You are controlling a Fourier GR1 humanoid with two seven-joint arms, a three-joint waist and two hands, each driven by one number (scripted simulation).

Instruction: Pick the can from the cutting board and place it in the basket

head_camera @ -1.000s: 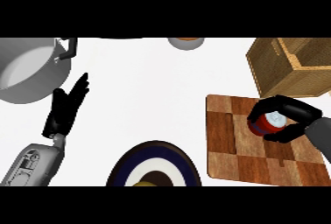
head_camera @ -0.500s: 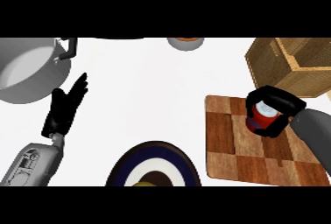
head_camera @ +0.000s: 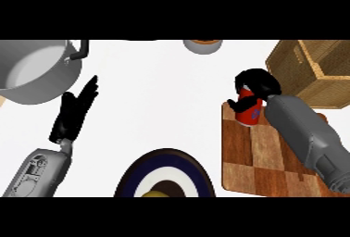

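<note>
pot [head_camera: 34, 74]: grey metal | cutting board [head_camera: 263, 162]: wood | basket [head_camera: 314, 69]: wood

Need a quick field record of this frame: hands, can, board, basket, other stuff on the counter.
right hand: curled round the red can
can: at the far edge of the wooden cutting board; contact with board unclear
basket: wooden, far right, beyond the board; can not in it
left hand: open, resting at left, holds nothing
pot: grey, far left
plate: dark blue and white, near edge, centre

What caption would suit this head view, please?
Right hand holds red cylindrical can above checkered wooden cutting board, near woven wooden basket.
</note>
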